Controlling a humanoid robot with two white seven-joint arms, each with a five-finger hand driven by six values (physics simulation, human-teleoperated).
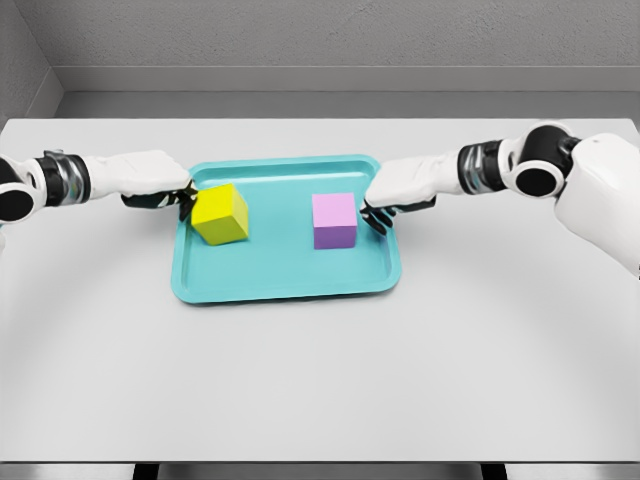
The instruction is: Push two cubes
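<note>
left arm cut off at left edge | right arm cut off at right edge | left robot hand point(158, 184) fingertips dark, contact with yellow cube point(221, 214) unclear | counter point(320, 380) front corners cropped

The tray point(290, 280) is plain turquoise, a shade lighter along its raised rim. On it, the yellow cube point(221, 214) is a bright lemon-yellow with a duller olive tint on its shaded side, and the purple cube point(334, 220) is pale lilac on top and deeper violet on its front face. The surface point(320, 380) is plain pale grey. The left hand point(160, 184) and right hand point(398, 194) are white with black fingers. The wall behind is mottled grey.
</note>
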